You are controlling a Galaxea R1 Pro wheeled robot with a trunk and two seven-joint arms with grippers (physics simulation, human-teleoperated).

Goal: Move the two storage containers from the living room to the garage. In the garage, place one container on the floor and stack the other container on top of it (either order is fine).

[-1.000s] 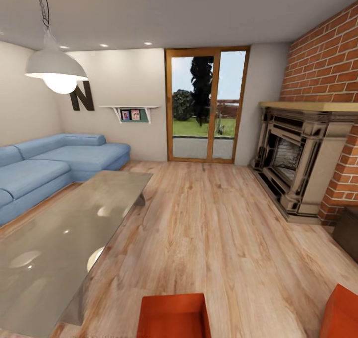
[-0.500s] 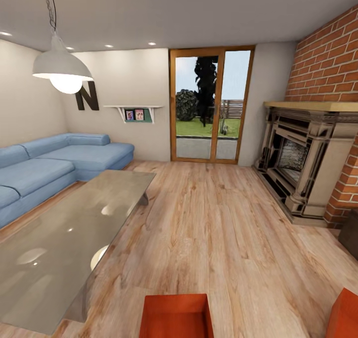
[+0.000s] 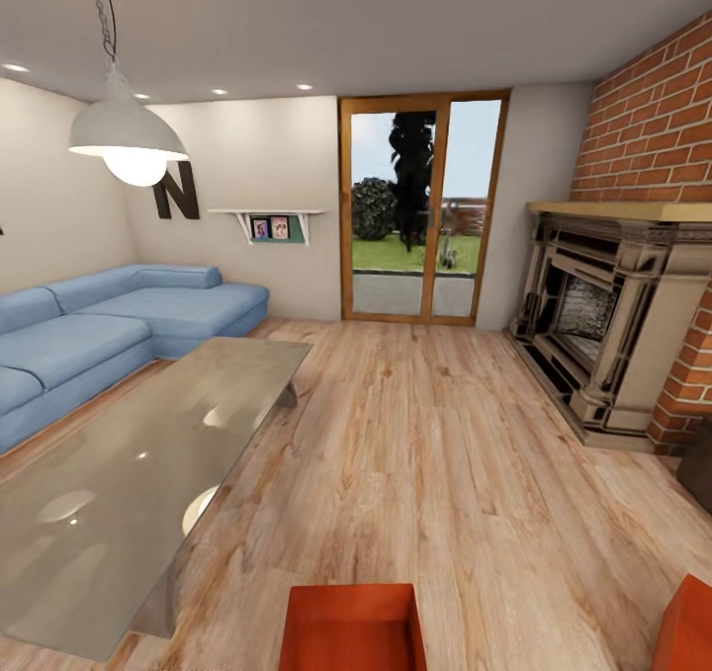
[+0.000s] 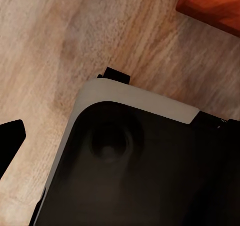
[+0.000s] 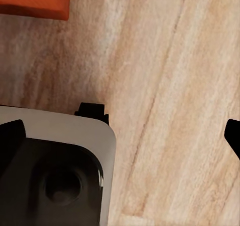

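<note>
left wrist view looks straight down past robot base (image 4: 135, 161) at plank floor (image 4: 50, 46)

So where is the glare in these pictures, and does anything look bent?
Head view: the lit pendant lamp throws pale reflections onto the glass coffee table, and the ceiling and walls look stretched as through a wide lens, but their edges run straight. Left wrist view: the wood floor looks soft and evenly lit. Right wrist view: a small highlight on the robot's base.
</note>
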